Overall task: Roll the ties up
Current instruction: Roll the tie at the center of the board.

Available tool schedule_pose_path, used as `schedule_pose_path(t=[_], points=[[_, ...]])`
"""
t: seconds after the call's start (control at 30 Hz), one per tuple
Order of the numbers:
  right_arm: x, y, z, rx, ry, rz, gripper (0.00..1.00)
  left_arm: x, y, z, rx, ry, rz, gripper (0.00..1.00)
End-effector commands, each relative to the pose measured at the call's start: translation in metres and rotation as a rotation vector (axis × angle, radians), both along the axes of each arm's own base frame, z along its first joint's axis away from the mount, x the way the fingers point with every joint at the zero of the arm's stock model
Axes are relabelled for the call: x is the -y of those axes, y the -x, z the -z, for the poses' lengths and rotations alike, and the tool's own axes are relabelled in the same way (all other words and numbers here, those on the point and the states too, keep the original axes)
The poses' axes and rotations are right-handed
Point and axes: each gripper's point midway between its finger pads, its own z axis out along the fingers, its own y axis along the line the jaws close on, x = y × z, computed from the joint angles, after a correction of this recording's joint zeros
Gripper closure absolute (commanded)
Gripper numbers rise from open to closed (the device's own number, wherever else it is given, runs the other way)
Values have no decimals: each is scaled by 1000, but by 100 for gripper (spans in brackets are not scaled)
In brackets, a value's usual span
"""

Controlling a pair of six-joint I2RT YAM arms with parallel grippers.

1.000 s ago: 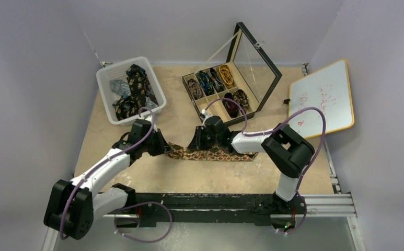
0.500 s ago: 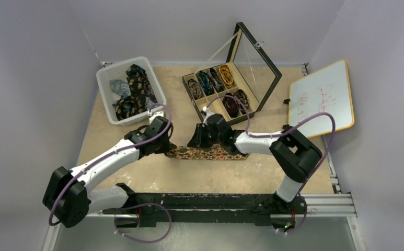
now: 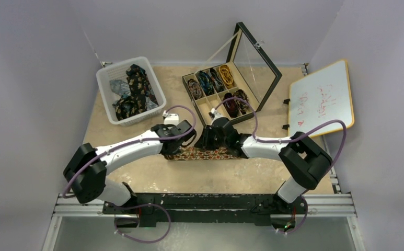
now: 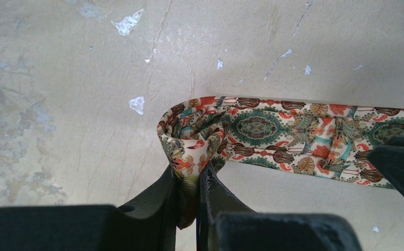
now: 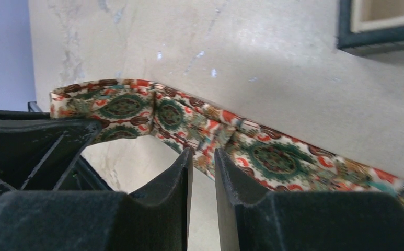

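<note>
**Top external: one tie barely begun, more waiting**

Just in front of the box, a tan-orange tie lies stretched along the table. The left tool is clenched on the end lying front-left of the box. The left wrist view shows that end folded into one loose loop at the fingers, not a tight coil. The right tool, directly in front of the box, is slightly open above the tie further along, holding nothing.

Most compartments in the box hold coils, and at least one looks bare. Left of the box, a basket holds unrolled ties.

The job looks past halfway. Nearly the whole length of this tie remains to be wound, then the ones in the basket.
</note>
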Motion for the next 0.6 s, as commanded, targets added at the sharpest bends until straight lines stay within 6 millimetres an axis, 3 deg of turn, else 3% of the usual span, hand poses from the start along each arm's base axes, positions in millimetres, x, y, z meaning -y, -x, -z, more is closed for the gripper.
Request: schedule_pose_path(t=[0.0, 0.37, 0.57], points=[[16, -10, -9, 36, 1, 97, 75, -2, -6, -14, 56, -91, -55, 100], [48, -18, -10, 21, -40, 181, 72, 29, -5, -4, 36, -165, 4, 100], [57, -18, -7, 3, -53, 184, 70, 53, -10, 5, 14, -154, 77, 86]])
